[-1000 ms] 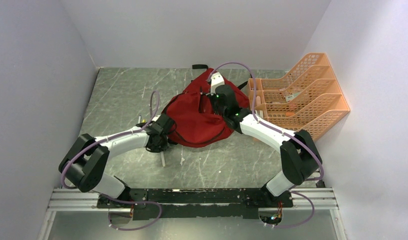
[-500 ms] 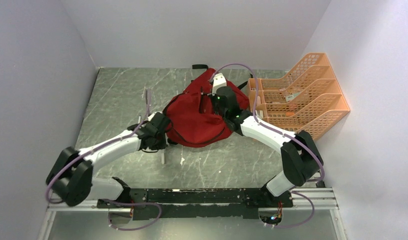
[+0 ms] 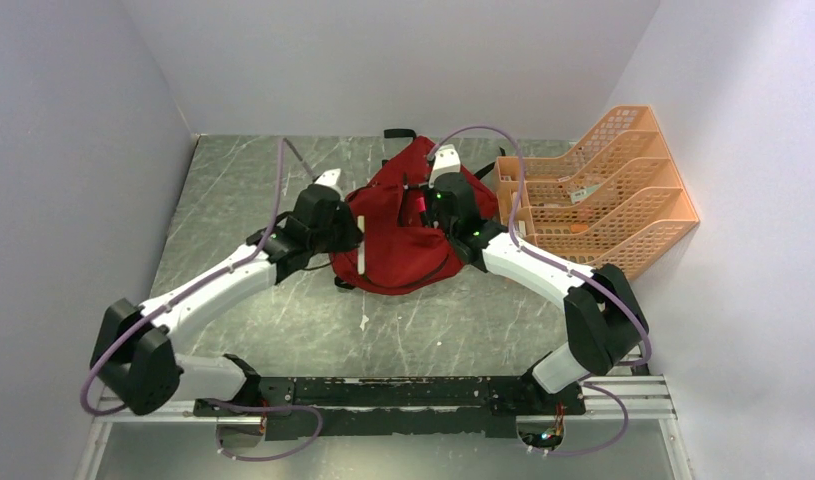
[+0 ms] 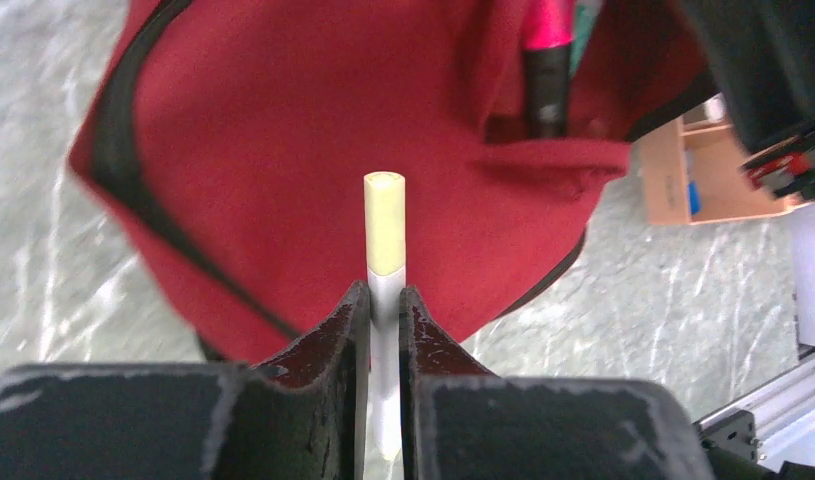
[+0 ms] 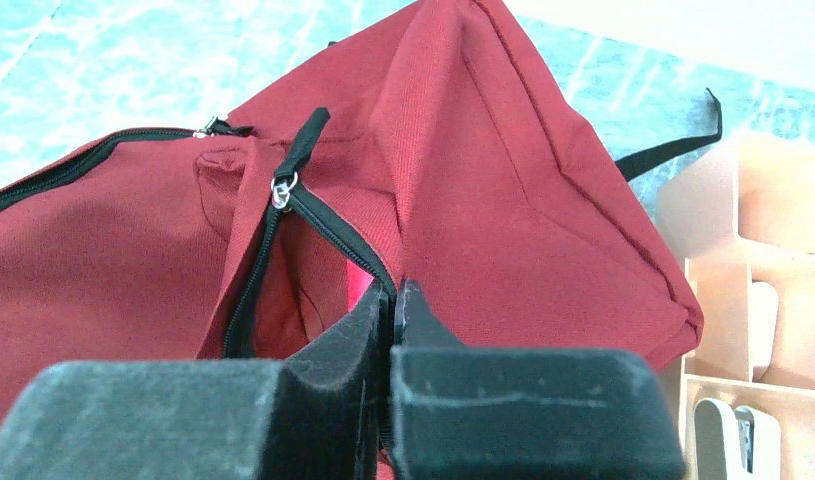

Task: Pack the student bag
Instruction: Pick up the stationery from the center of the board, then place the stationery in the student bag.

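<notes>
Grey marbled tabletop point(image 3: 243, 180) between pale walls carries the student bag point(image 3: 398, 240), which lies slumped in the middle of the far half. It is just beside the orange mesh file organizer point(image 3: 633, 215) standing against the right wall. My left gripper point(image 4: 384, 297) is clenched on a slim white pen point(image 4: 384, 215). Its pale yellow end sticks out past my fingertips over the bag's red cloth and points toward the open pocket; whether it touches the cloth I cannot tell. Inside that opening stands a pink-and-black marker point(image 4: 546, 60). My right gripper point(image 5: 393, 293) is pinched tight on the bag's edge beside the zipper, holding the mouth raised, with a black zipper pull point(image 5: 303, 150) just left of my fingers. At the bag's far end a black carry loop point(image 3: 399, 132) lies on the table.
</notes>
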`<action>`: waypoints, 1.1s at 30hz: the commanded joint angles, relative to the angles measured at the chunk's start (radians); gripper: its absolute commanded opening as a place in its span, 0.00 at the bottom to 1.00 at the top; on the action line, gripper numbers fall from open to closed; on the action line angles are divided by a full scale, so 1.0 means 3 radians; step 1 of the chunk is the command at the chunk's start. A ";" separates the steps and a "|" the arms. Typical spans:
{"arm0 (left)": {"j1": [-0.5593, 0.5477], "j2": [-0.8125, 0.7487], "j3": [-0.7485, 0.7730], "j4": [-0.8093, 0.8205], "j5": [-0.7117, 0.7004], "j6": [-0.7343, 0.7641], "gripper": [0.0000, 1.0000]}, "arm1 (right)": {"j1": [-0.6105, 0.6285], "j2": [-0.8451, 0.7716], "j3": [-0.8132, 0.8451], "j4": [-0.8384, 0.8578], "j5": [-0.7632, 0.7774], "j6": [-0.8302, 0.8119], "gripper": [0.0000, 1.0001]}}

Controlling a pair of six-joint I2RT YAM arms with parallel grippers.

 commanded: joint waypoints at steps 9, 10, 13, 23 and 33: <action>-0.0020 0.1317 0.1049 0.0881 0.0893 -0.0070 0.05 | 0.0013 -0.0207 0.0052 0.0100 0.0117 0.0229 0.00; -0.0021 0.1417 0.1103 0.0932 0.0978 -0.0121 0.05 | 0.0016 -0.0212 0.0052 0.0100 0.0116 0.0231 0.00; -0.0025 0.1667 0.1238 0.1088 0.1151 -0.0285 0.05 | 0.0014 -0.0215 0.0065 0.0085 0.0109 0.0244 0.00; -0.0017 0.2280 0.1923 0.1012 0.1341 -0.0502 0.05 | 0.0014 -0.0205 0.0103 0.0020 -0.0055 0.0320 0.00; 0.0097 0.2662 0.2393 0.1036 0.1384 -0.0610 0.05 | 0.0013 -0.0255 0.0050 0.0011 -0.0134 0.0324 0.00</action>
